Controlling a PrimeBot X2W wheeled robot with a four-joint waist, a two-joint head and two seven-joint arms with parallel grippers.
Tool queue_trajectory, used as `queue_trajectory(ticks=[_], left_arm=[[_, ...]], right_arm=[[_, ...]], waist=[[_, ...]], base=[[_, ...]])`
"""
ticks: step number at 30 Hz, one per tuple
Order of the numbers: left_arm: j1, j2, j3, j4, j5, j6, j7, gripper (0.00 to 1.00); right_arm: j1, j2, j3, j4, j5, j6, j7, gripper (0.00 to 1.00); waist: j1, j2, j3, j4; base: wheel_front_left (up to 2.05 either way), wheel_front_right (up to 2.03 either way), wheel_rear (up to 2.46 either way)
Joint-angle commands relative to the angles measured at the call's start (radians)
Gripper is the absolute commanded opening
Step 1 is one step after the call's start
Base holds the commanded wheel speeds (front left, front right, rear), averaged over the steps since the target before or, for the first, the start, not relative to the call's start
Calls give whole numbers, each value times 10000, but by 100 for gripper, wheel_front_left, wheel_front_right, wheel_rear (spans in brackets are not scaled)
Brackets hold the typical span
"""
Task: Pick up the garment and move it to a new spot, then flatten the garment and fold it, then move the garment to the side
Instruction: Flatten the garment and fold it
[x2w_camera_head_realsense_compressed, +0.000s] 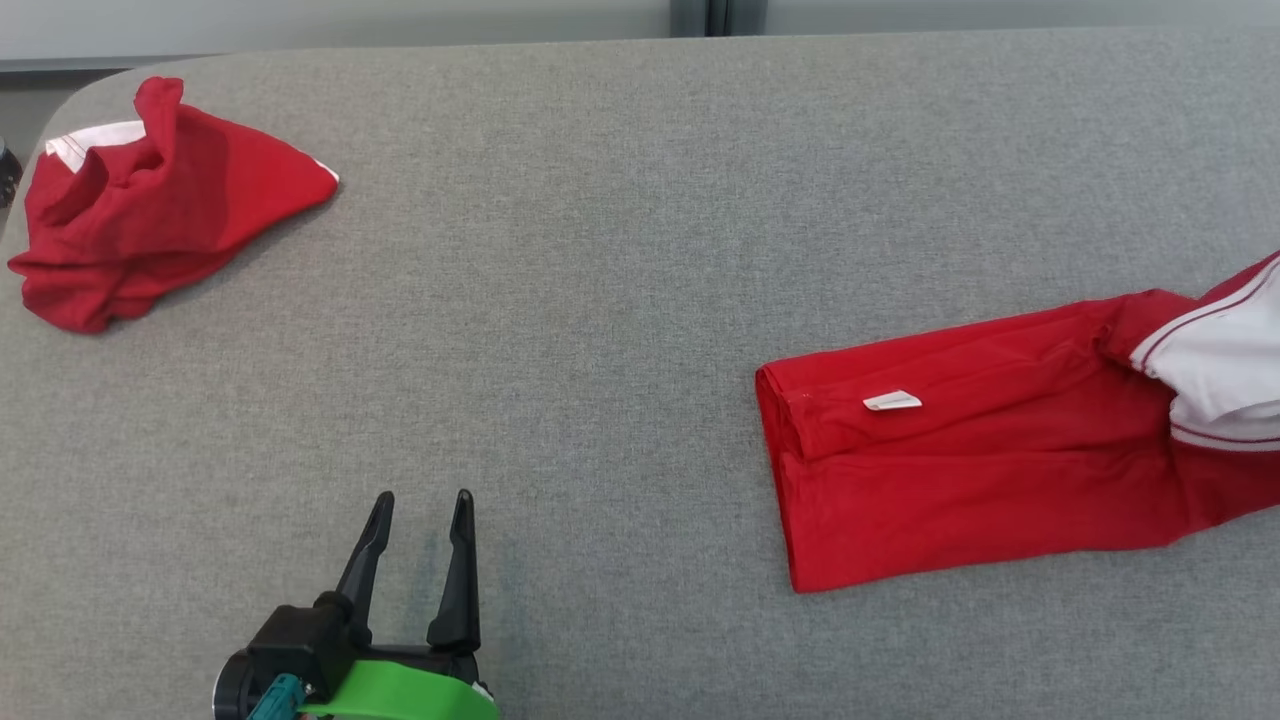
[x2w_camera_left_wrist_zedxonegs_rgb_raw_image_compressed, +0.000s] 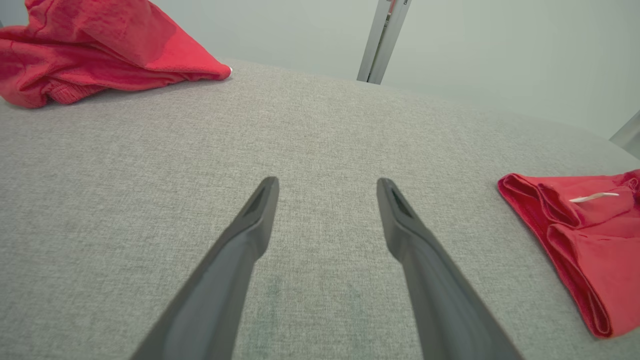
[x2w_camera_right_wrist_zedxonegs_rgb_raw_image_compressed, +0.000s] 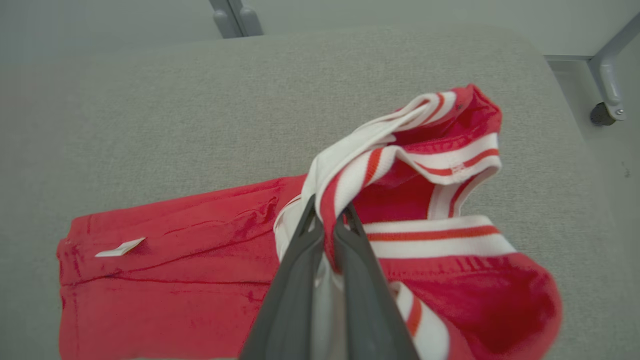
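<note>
The garment (x2w_camera_head_realsense_compressed: 980, 450), red with white striped trim and a small white tag, lies folded lengthwise at the right of the grey padded table (x2w_camera_head_realsense_compressed: 600, 250); its hem end (x2w_camera_left_wrist_zedxonegs_rgb_raw_image_compressed: 590, 240) also shows in the left wrist view. In the right wrist view my right gripper (x2w_camera_right_wrist_zedxonegs_rgb_raw_image_compressed: 327, 215) is shut on the garment's (x2w_camera_right_wrist_zedxonegs_rgb_raw_image_compressed: 175, 280) white-and-red striped band, lifting that end off the table. My left gripper (x2w_camera_head_realsense_compressed: 423, 497) rests open near the front edge, left of centre, and nothing lies between the fingers of the left gripper (x2w_camera_left_wrist_zedxonegs_rgb_raw_image_compressed: 327, 182).
A second red garment (x2w_camera_head_realsense_compressed: 150, 210) lies crumpled at the far left corner, also seen as a red heap (x2w_camera_left_wrist_zedxonegs_rgb_raw_image_compressed: 100, 50) from the left wrist. The table's right edge and a metal leg with a caster (x2w_camera_right_wrist_zedxonegs_rgb_raw_image_compressed: 605, 100) lie just beyond the held end.
</note>
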Motion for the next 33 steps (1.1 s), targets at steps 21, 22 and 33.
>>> queue_trajectory(ticks=[21, 22, 33], left_arm=[[-77, -127, -333, 817, -482, 135, -29, 100], [-79, -127, -336, 835, -502, 144, -29, 100], [-67, -127, -299, 1050, -315, 109, -29, 100]], right_arm=[[-105, 1938, 5693, -317, -250, -2, 53, 0], [-148, 2021, 5777, -188, -312, -2, -78, 0], [-574, 3190, 6610, 697, -720, -2, -1565, 100]], waist=[[0, 0, -463, 382], [0, 0, -471, 381], [0, 0, -612, 176]], base=[[0, 0, 0], [0, 0, 0], [0, 0, 0]])
